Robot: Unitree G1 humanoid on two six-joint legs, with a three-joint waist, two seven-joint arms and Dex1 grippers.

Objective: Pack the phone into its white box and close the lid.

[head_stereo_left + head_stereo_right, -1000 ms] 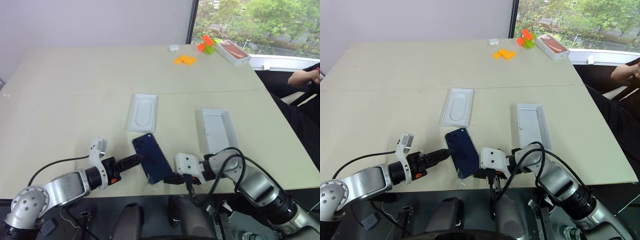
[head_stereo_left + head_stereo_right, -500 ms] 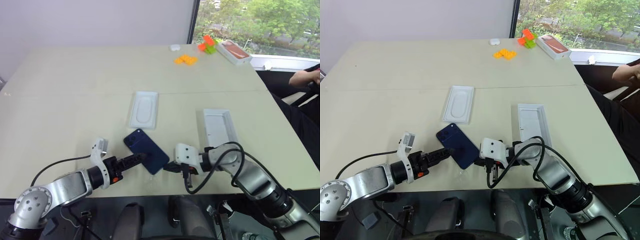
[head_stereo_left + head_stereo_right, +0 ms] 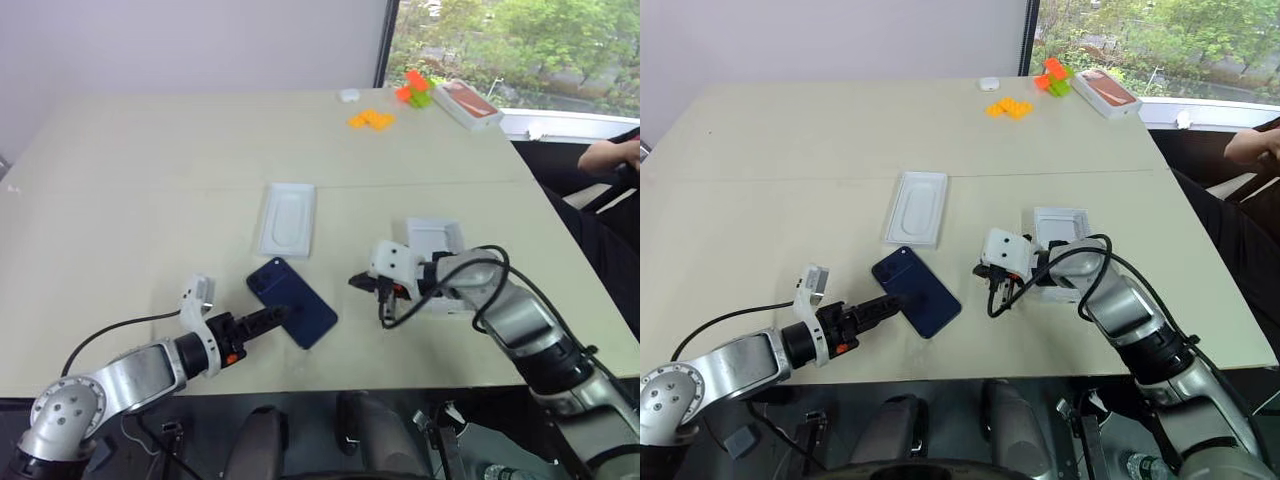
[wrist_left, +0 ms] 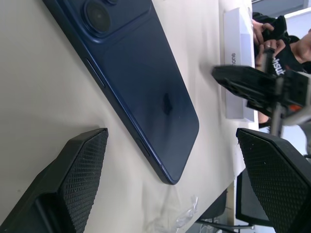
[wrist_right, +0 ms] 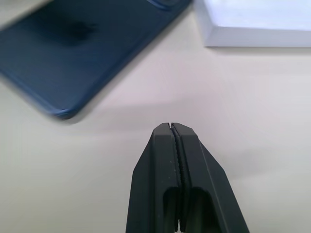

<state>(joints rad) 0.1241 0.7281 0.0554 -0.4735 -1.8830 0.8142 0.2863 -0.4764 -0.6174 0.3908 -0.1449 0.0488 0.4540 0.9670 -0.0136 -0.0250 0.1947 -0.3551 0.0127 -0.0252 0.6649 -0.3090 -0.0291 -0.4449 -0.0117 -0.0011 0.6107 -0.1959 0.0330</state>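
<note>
The flat dark navy-blue phone [image 3: 292,301] lies back-up on the pale tabletop [image 3: 150,180], skewed, with its camera bump toward the far side. My left gripper [image 3: 283,314] rests at its near-left edge with the jaws spread wide; through my left wrist view the phone sits between them, untouched as far as I can tell. My right gripper [image 3: 358,281] hangs just off the phone's right side, jaws pressed fully together and holding nothing.

The shallow white box [image 3: 432,248], plain inside with a thin raised rim, sits to my right, partly behind my right arm. The white insert with an oval recess [image 3: 286,220] lies just beyond the phone. Across the tabletop are orange blocks [image 3: 370,119] and an orange-topped box [image 3: 465,101] (neither matters to this job).

I judge the packing has not truly begun: the phone is outside the box. The step in hand is getting a hold on it. Next, my left jaws need to close across the phone's narrow sides, or my right must open first, then lift it level toward the box.
</note>
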